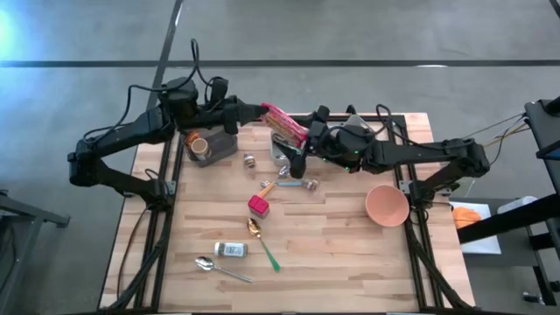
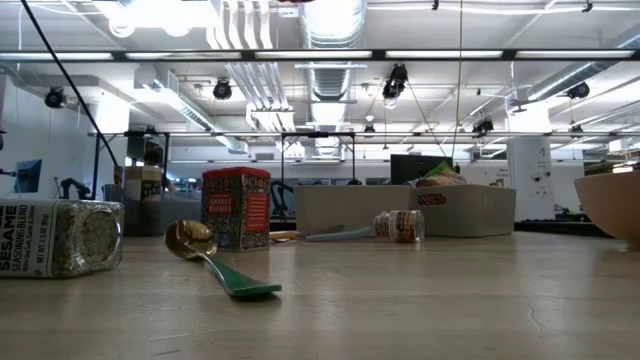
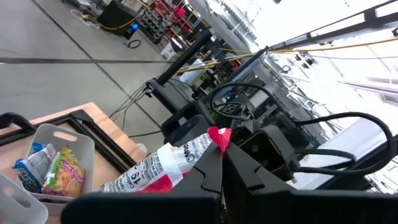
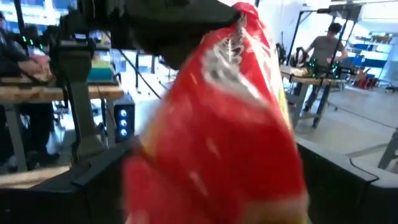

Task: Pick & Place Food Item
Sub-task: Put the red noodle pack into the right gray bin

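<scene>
**Above the far edge of the table: a snack bag held between two arms**

From the high view, the left gripper (image 1: pixel 261 112) is clamped on one end of a long red-and-white foil snack bag (image 1: pixel 284 123), which hangs in the air over the far middle of the wooden slatted table (image 1: pixel 350 254); the right gripper (image 1: pixel 304 147) meets the bag's other end with its fingers spread wide, and whether they press the bag cannot be told from here; below and just beside sits a grey plastic bin (image 1: pixel 282 157), the likely drop place. If the left lets go before the right has closed, the bag could fall short of any bin, among the small jars and spoons beneath.

From the low view, neither arm shows; a green-handled spoon with a gold bowl (image 2: pixel 215 258), a sesame seasoning jar lying on its side (image 2: pixel 60 236) and a red printed tin (image 2: pixel 236 208) crowd the near table; a dropped bag could knock these.

From the left wrist view, the dark fingers pinch the bag's crimped edge (image 3: pixel 214 140); so thin a hold may slip or tear the seal under a pull from the other arm.

From the right wrist view, the bag fills the picture (image 4: pixel 217 124), very close; a misjudged closing could crush the contents.
</scene>
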Controlling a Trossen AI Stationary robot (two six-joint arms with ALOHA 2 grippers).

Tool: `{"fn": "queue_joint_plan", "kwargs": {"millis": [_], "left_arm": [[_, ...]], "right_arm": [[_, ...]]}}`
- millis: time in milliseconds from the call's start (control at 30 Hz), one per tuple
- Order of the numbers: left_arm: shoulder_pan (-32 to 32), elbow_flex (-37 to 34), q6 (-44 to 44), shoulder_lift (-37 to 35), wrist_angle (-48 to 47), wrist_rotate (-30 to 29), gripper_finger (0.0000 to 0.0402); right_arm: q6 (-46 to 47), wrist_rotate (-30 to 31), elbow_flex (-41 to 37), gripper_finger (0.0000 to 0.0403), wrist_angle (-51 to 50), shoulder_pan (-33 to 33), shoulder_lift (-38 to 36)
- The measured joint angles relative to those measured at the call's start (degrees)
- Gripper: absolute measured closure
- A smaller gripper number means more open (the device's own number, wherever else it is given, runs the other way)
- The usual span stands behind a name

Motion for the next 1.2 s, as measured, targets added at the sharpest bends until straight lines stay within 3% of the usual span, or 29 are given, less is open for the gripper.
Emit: {"fn": "queue_joint_plan", "kwargs": {"millis": [333, 633, 800, 1033, 1200], "left_arm": [[0.0, 0.07, -0.44, -0.04, 0.13, 1.19, 0.0401], [0.0, 0.09, -1.27, -0.04, 0.2, 1.23, 0.0401], [0.0, 0.09, -1.49, -0.04, 0.2, 1.23, 0.0401], [0.02, 0.09, -2.85, -0.04, 0.2, 1.16, 0.0401], [0.02, 0.09, -2.99, -0.04, 0.2, 1.12, 0.0401]], "right_arm": [[-2.2, 1.61, 1.9, 0.018, -3.28, 0.03, -0.3], [-2.23, 1.79, 1.9, 0.0267, -4.12, -0.01, -0.31], [-2.35, 1.59, 1.9, 0.028, -4.13, -0.01, -0.31], [-1.92, 1.37, 1.9, 0.0249, -4.14, -0.01, -0.33], [-2.04, 1.36, 1.9, 0.0279, -4.12, 0.05, -0.34]]}}
